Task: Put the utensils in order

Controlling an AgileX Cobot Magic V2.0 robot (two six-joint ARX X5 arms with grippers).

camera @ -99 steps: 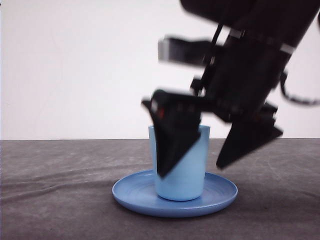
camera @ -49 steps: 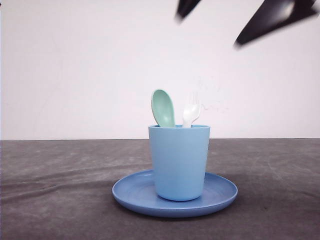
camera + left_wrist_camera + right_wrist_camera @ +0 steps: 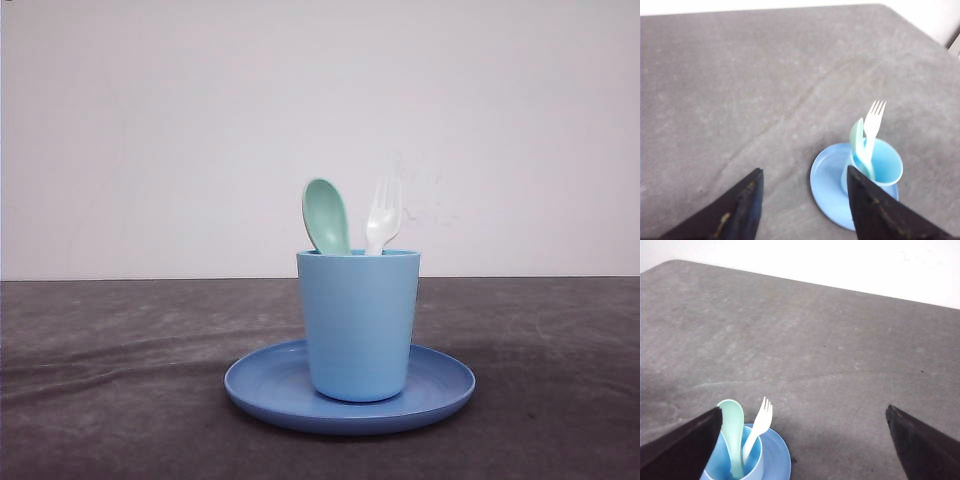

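Glossy mint oval spoon (image 3: 325, 215), white 4-tined fork (image 3: 383, 216), smooth blue cup (image 3: 358, 325), both grippers' fingers spread

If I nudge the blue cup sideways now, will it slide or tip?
The cup is tall, narrow-based and looks like light plastic, so it probably tips. The spoon and fork stand above its rim, likely raising that risk. The plate looks smooth, so a low push may slide it.
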